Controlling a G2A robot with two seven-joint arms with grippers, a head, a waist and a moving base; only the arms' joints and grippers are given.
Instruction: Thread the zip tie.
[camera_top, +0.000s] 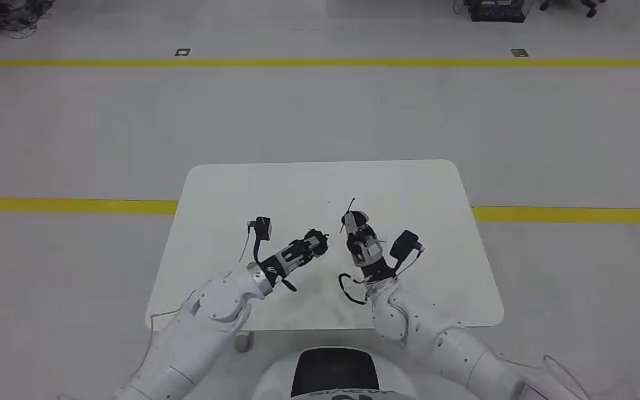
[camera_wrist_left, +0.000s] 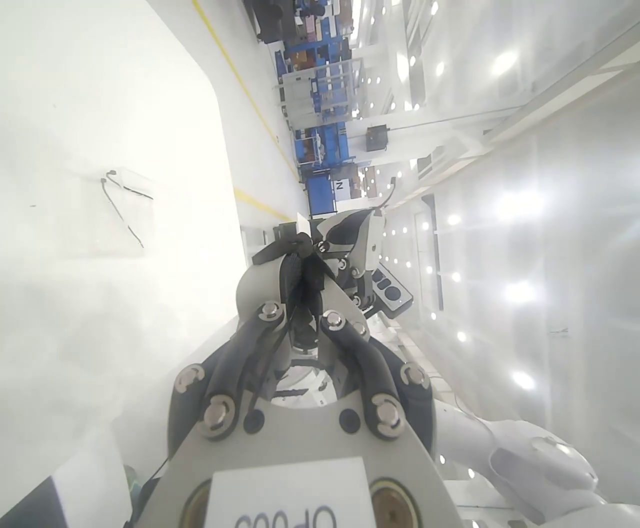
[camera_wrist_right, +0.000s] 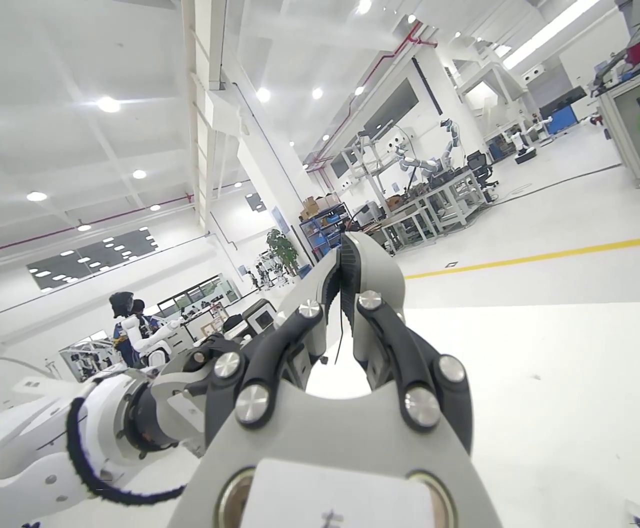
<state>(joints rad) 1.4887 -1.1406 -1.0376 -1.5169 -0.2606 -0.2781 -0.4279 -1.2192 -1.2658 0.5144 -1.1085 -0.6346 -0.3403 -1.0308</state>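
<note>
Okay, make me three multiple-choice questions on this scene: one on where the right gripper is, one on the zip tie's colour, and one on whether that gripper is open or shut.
1. Where is the right gripper?
A. Above the white rounded table
B. Above the bare floor
C. Resting on a shelf

2. What colour is the thin plastic zip tie?
A. White
B. Black
C. Red

3. What state is the right gripper in?
A. Wide open
B. Shut on the zip tie
C. Shut on nothing

Answers:
1. A: the top view shows it over the tabletop.
2. B: the strand is dark against the pale table.
3. B: the right wrist view shows the strand pinched between the closed fingers.
</note>
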